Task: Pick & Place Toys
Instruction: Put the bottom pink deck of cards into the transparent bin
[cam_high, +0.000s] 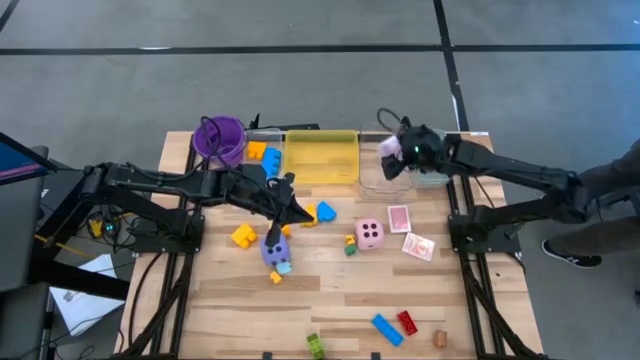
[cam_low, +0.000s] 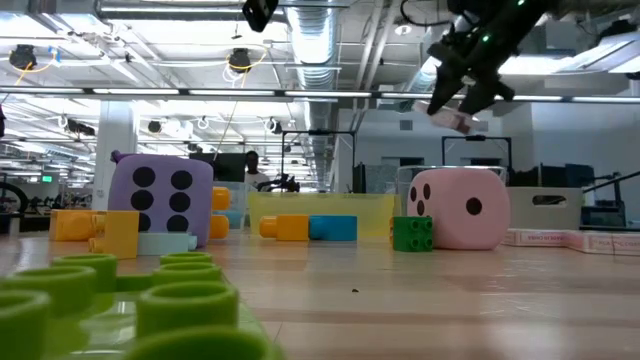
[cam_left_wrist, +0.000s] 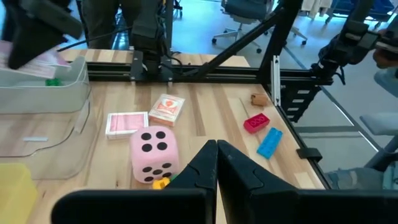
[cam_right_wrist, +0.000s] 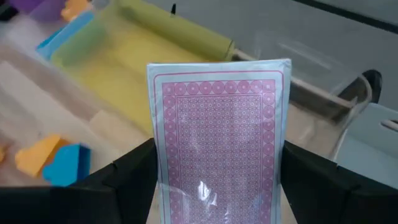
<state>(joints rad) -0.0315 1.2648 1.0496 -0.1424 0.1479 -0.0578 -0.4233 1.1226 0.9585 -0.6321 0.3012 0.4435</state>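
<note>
My right gripper (cam_high: 392, 160) is shut on a pink pack of playing cards (cam_right_wrist: 217, 143) above the clear tray (cam_high: 375, 183) at the far right; the low view shows the pack (cam_low: 452, 120) high above the table. My left gripper (cam_high: 298, 212) hovers shut and empty over the table's middle, near a blue and a yellow block (cam_high: 320, 212). A pink die (cam_high: 369, 233), a purple die (cam_high: 275, 248) and two more card packs (cam_high: 399, 218) (cam_high: 418, 246) lie on the wood. Blue (cam_high: 387, 329), red (cam_high: 408, 322) and green (cam_high: 316, 345) blocks lie near the front edge. My right gripper pinches the card pack by its two long edges (cam_right_wrist: 163, 168), one dark finger (cam_right_wrist: 130, 171) on each side. The pack's patterned face shows and its far end juts beyond the fingers. The fingers slant downward. The pack is lifted clear, tilted, over the clear tray.
A yellow tray (cam_high: 320, 158) stands at the far middle, with a purple cup (cam_high: 220, 138) to its left and blocks (cam_high: 262, 153) between them. A yellow block (cam_high: 243, 235) lies left of the purple die. A person's leg (cam_high: 600, 215) shows beyond the table's right side.
</note>
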